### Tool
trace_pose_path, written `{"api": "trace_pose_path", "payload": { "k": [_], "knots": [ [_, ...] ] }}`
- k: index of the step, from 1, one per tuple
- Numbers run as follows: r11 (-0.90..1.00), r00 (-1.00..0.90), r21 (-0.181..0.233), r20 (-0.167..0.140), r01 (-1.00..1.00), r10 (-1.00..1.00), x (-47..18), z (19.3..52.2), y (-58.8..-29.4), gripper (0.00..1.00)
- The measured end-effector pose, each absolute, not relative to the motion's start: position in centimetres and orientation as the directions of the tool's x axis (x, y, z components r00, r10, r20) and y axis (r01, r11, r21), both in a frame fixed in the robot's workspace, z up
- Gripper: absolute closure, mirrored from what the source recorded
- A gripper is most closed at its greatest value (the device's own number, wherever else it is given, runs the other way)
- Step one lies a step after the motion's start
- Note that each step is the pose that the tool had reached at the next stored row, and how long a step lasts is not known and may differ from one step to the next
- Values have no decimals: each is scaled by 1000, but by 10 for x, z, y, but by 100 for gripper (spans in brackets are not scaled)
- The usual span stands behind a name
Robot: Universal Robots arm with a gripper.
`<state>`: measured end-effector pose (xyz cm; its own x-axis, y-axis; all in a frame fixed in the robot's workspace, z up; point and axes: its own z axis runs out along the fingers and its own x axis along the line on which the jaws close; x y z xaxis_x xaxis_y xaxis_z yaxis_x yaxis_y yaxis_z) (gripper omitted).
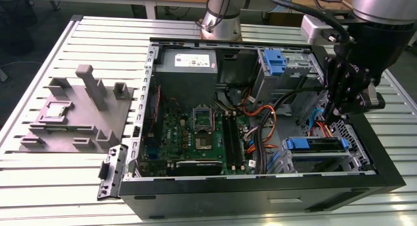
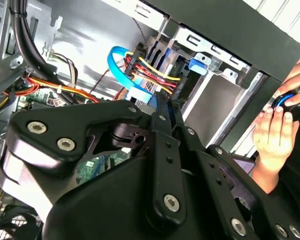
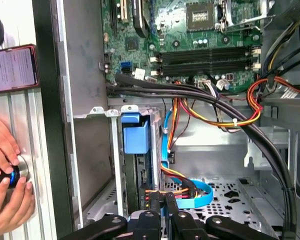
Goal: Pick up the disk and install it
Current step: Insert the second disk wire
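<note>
Shows the gripper (image 3: pixel 165 196) about level with the case's rim, fingers pressed together and, as far as can be told, pinching nothing. Puts the disk (image 3: pixel 136 137) just beside those tips, standing on edge in the drive bay (image 3: pixel 115 165) (blue bracket uppermost), long axis running down into the bay. Touches, or nearly touches, the cable plugs (image 3: pixel 182 192).

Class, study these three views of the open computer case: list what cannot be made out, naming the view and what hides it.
- The disk: its label and most of its body, first wrist view; the drive cage hides them.
- The gripper: whether it touches the disk, both wrist views; its own linkage blocks it.
- A hand: what it presses, second wrist view; fingers cover it.
</note>
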<state>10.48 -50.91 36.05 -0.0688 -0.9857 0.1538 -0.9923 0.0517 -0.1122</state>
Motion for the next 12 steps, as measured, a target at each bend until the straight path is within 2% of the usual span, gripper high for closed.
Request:
{"api": "trace_pose_path", "payload": {
  "k": [4,12],
  "knots": [
    [53,-69,-120,134,-991,-989,104,359,-513,84],
    [50,-66,-127,131,-991,-989,98,357,-521,84]
  ]
}}
